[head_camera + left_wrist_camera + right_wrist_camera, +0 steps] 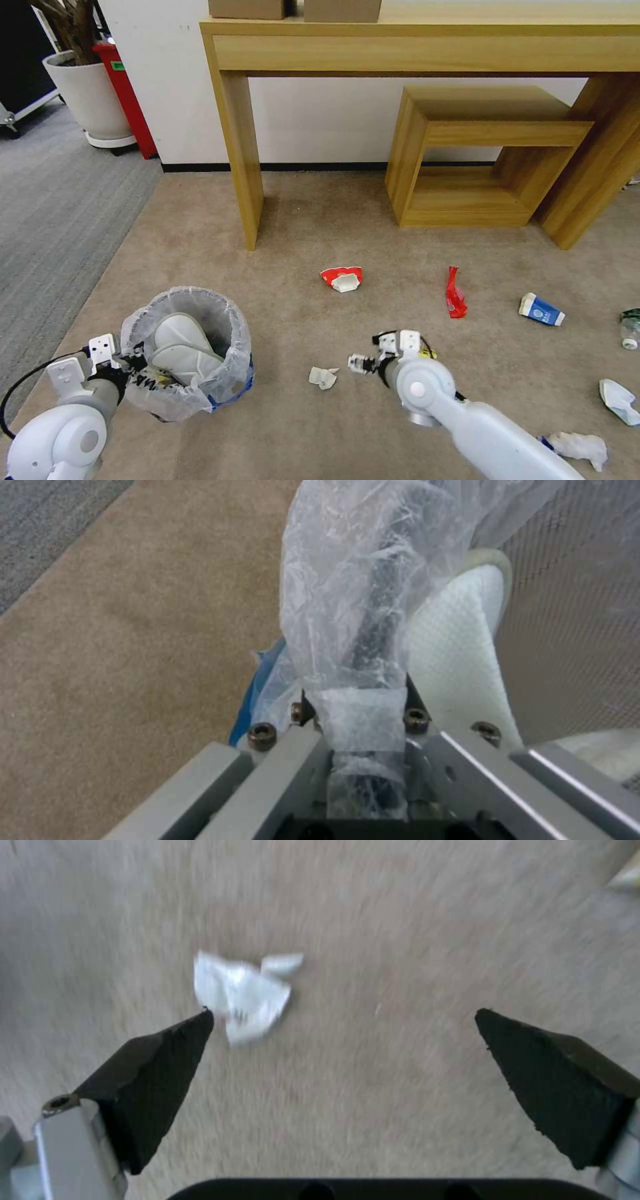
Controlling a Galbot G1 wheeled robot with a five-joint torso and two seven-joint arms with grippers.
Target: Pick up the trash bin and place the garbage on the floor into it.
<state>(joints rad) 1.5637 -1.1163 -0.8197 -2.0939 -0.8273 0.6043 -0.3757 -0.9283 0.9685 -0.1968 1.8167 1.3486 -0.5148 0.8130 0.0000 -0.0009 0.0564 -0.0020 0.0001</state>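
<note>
Left hand (137, 373) clamps tight on the bagged rim of the trash bin (190, 350), white slipper (183, 347) already inside, while the right hand (363, 363) hovers wide open and empty just beside the crumpled paper (323, 377) on the carpet (280, 227).

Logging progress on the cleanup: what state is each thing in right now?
trash bin: upright, bag-lined, rim clamped by left gripper.
white slippers: inside the bin.
right gripper: open, above the carpet by the crumpled paper.
crumpled paper: loose on the carpet, not gripped.
red-white cup: crushed, on the carpet.
red wrapper: on the carpet.
blue-white carton: lying on its side.
</note>
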